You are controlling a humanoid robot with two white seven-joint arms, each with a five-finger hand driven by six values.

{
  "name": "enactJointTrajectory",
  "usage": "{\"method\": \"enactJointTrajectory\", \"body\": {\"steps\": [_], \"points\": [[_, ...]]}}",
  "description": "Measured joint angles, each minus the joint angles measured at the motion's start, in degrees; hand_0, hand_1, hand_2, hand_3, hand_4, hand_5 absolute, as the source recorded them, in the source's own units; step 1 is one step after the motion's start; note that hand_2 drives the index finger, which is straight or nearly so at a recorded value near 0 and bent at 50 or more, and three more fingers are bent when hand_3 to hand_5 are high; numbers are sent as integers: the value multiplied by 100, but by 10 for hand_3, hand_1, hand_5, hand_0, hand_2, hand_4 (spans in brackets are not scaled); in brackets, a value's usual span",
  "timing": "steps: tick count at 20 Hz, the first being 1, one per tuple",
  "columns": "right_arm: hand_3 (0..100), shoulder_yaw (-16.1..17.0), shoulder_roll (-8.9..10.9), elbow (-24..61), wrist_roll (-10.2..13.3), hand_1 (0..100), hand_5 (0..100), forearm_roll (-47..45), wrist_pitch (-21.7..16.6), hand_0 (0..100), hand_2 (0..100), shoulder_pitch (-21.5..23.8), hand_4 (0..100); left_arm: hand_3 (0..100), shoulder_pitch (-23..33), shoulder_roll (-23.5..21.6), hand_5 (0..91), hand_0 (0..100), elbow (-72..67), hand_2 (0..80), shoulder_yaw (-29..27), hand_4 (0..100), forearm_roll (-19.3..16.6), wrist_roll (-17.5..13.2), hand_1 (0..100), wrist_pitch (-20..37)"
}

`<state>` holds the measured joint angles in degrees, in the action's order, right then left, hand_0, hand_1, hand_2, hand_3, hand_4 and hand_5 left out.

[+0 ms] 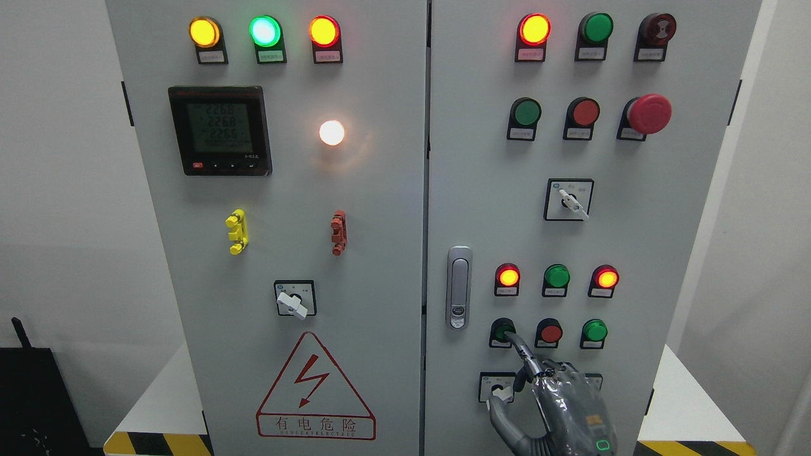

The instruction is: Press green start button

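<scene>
A grey control cabinet fills the head view. On its right door, in the lowest button row, a dark green button sits at the left, with a red button and a brighter green button to its right. My right hand rises from the bottom edge. Its index finger is stretched out with the tip touching the dark green button, the other fingers curled, the thumb out to the left. The left hand is out of view.
Just below the fingertip is a rotary switch, partly hidden by my hand. A door handle stands left of the buttons. Above are lit red lamps, a selector switch and a red mushroom stop button.
</scene>
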<state>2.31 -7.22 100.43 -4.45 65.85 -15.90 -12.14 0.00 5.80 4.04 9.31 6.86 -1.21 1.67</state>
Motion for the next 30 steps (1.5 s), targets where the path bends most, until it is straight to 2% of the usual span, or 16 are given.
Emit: {"method": "enactJointTrajectory", "body": {"steps": [14, 21, 26, 30], "points": [[615, -125, -1, 211, 27, 368, 423, -83, -61, 604, 0, 176, 592, 0, 0, 0, 0, 120, 0, 0, -1, 0, 0, 0, 556, 0], [629, -175, 9, 371, 10, 376, 418, -541, -68, 680, 0, 348, 585, 0, 0, 0, 0, 120, 1, 0, -1, 0, 0, 0, 556, 0], [598, -195, 20, 497, -181, 339, 352, -1236, -16, 734, 0, 487, 546, 0, 0, 0, 0, 120, 1, 0, 0, 0, 0, 0, 556, 0], [510, -206, 27, 617, -291, 286, 274, -1856, 120, 718, 0, 631, 462, 0, 0, 0, 0, 120, 1, 0, 0, 0, 0, 0, 556, 0]]}}
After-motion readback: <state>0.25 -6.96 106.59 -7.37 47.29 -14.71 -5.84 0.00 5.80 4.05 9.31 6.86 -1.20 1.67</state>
